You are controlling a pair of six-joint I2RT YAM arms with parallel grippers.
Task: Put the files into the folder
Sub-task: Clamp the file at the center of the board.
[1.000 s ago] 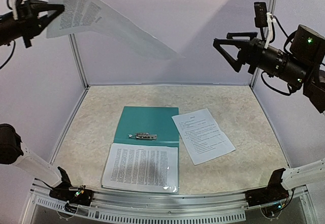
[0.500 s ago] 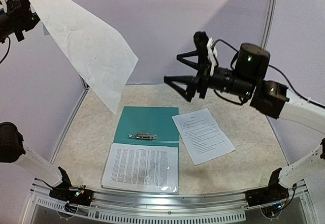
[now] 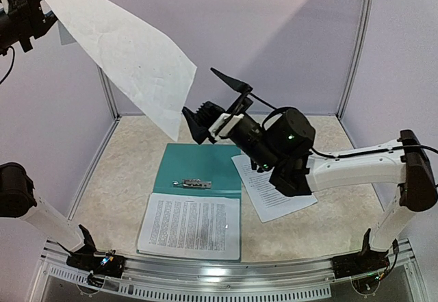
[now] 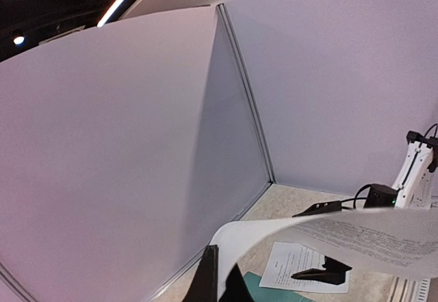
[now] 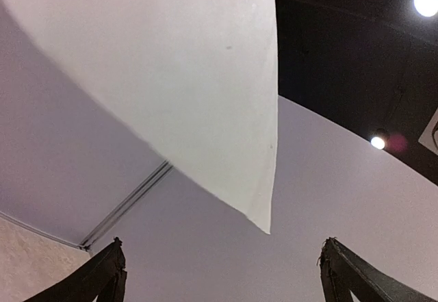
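- Folder [image 3: 198, 161]: plain teal-green.
- Clip [image 3: 196, 183]: silver.
- Lower sheet [image 3: 191, 225]: white, filled with a dense block of black text.
- Loose sheet [image 3: 270, 203]: white, with sparser black lines under a short heading.
- Held sheet [image 3: 130, 55]: white. The face seen from above is unprinted, with what may be faint grey specks. The face seen from the left wrist carries black text.
- Counter [image 3: 137, 158]: beige, mottled like stone.
- Walls [image 3: 287, 35]: plain pale lilac, with grey corner posts.
- Left pincer [image 3: 31, 14]: black.
- Right pincer [image 3: 198, 91]: black.
- Right arm link [image 3: 356, 168]: white with black joints.
- Indicator light [image 3: 289, 137]: green.
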